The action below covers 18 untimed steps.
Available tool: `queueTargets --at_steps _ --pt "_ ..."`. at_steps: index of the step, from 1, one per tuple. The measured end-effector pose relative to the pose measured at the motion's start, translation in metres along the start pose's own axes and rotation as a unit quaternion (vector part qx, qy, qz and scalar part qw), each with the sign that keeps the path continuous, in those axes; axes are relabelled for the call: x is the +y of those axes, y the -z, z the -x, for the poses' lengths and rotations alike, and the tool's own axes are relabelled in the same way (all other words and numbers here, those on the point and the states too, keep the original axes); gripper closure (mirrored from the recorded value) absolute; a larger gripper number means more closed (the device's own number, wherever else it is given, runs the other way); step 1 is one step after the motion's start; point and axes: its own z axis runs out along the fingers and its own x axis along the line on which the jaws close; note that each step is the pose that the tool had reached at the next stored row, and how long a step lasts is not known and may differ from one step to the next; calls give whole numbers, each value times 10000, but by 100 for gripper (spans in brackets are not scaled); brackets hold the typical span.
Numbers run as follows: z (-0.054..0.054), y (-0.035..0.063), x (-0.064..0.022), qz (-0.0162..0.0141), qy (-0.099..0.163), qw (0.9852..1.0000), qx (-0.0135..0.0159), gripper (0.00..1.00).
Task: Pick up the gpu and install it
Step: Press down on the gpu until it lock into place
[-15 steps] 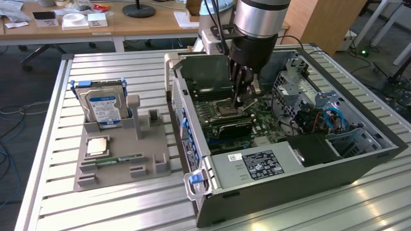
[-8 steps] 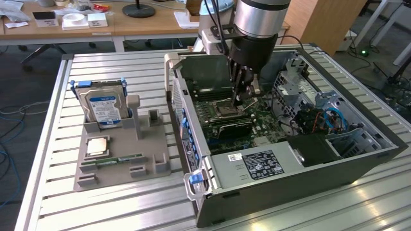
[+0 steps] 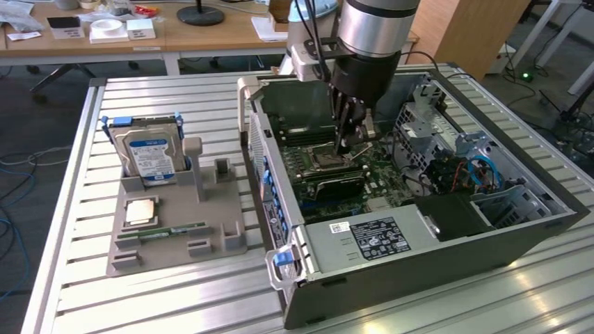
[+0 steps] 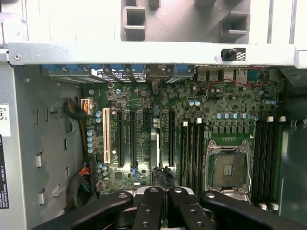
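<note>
The gpu (image 3: 336, 184) stands on edge as a dark card on the motherboard inside the open computer case (image 3: 519, 229). In the wrist view I see it edge-on as a thin grey strip (image 4: 154, 143) among the black expansion slots. My gripper (image 3: 351, 147) reaches down into the case right above the card. Its black fingers (image 4: 149, 201) are shut together, with the tips (image 4: 162, 191) some way above the card's upper edge. The card's edge is not pinched between them.
A grey parts holder (image 3: 209, 209) at the exterior view's left carries a hard drive with a blue-white label (image 3: 149, 156), a CPU (image 3: 141, 210) and a green RAM stick (image 3: 172, 230). The CPU socket (image 4: 228, 170), cables and drive cage crowd the case.
</note>
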Motion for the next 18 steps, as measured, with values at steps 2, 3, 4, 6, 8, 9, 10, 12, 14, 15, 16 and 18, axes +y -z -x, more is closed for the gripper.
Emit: queueTargets --at_steps 2,3,4,6,8,9,10,12,14,15,16,18 --pt "-1 -36 2 0 0 10000 -1 89" --pt "-2 -52 2 0 0 10000 0 89" --pt "-2 -66 3 0 0 10000 -1 89" --pt "-3 -90 4 0 0 10000 0 89" --pt "-3 -95 4 0 0 10000 0 89" --pt "-3 -95 4 0 0 10000 0 89" --pt "-3 -95 4 0 0 10000 0 89" --pt "-3 -96 4 0 0 10000 0 89" --pt "-3 -102 4 -1 0 10000 -2 89" --pt "-3 -109 4 -1 0 10000 -2 89" --pt "-4 -117 5 0 0 10000 -1 89" --pt "-5 -137 6 0 0 10000 -1 89"
